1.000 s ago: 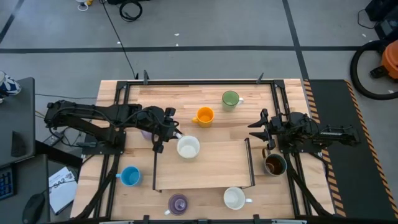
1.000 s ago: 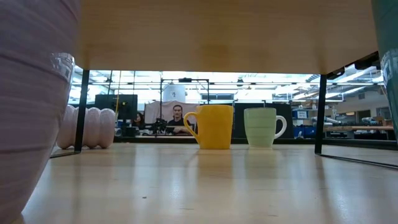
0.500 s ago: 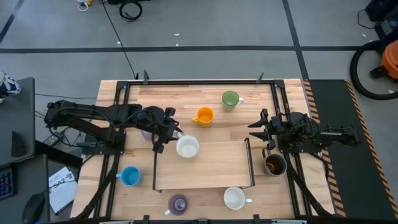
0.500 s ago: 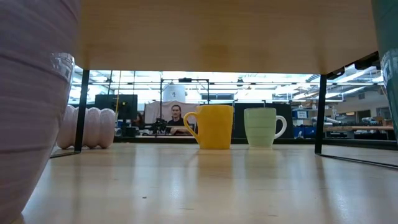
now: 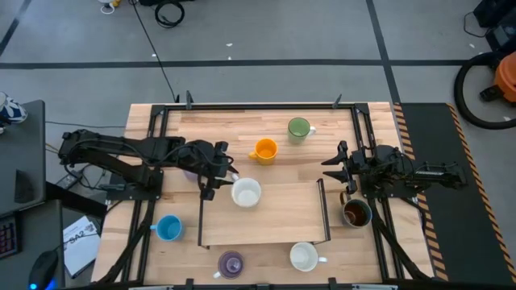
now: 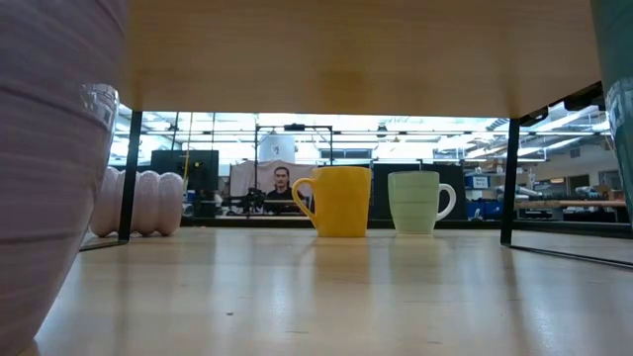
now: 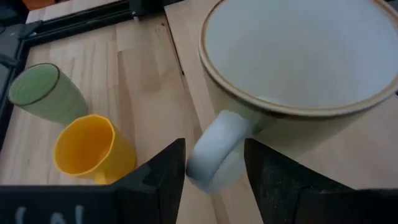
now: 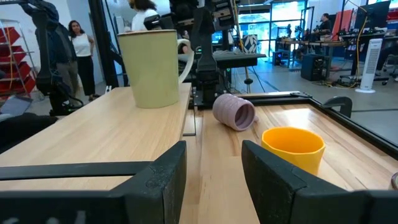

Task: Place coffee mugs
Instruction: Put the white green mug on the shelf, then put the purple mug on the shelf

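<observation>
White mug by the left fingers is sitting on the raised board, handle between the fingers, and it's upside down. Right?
Not upside down. The left wrist view shows the white mug upright, mouth open upward. The rest holds: it sits on the raised board, and its handle lies between the left fingers.

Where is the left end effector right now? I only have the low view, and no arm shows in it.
Observer: The left end effector is at the handle of the white ceramic mug, which stands on a corner of the raised wooden platform.
Operator: And the right one?
Observer: The right end effector hangs open and empty, beside the platform's right edge.
Operator: Any mug near it?
Observer: Yes, a dark brown round mug stands close beside that arm.
</observation>
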Controlling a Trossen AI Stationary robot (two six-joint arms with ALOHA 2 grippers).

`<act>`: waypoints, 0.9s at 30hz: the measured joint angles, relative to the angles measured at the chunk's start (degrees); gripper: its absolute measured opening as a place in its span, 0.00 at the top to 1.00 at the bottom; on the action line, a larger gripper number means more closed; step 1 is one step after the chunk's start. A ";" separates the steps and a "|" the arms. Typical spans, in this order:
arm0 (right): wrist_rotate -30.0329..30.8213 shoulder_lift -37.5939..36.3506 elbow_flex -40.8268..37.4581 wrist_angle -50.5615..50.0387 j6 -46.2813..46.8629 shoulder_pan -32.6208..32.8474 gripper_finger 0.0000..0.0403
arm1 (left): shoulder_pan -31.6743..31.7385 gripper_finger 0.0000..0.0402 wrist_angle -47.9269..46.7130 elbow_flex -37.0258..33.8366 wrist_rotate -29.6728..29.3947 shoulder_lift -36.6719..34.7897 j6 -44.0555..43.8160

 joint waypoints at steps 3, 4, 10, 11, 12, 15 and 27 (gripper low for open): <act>0.00 0.00 0.00 0.36 -0.01 0.00 0.60 | 0.02 0.57 0.03 -0.08 -0.07 0.90 0.00; 0.00 -0.02 0.00 0.46 0.01 0.00 0.60 | 0.02 0.57 -0.03 -0.11 -0.04 0.88 0.01; 0.02 0.00 0.00 0.82 0.02 0.00 0.60 | 0.02 0.57 0.66 0.06 -0.04 0.10 0.04; 0.02 -0.02 0.00 0.91 0.01 0.00 0.60 | 0.02 0.57 0.89 0.14 -0.04 -0.01 0.04; 0.02 -0.02 0.00 0.85 0.01 0.00 0.60 | 0.02 0.57 0.82 0.17 -0.04 -0.11 0.02; 0.02 -0.02 0.00 0.87 0.02 0.00 0.60 | 0.10 0.57 0.63 0.11 -0.10 -0.67 0.04; 0.05 -0.02 0.00 0.87 -0.01 0.00 0.60 | 3.26 0.57 -3.20 0.15 -6.83 -7.68 0.02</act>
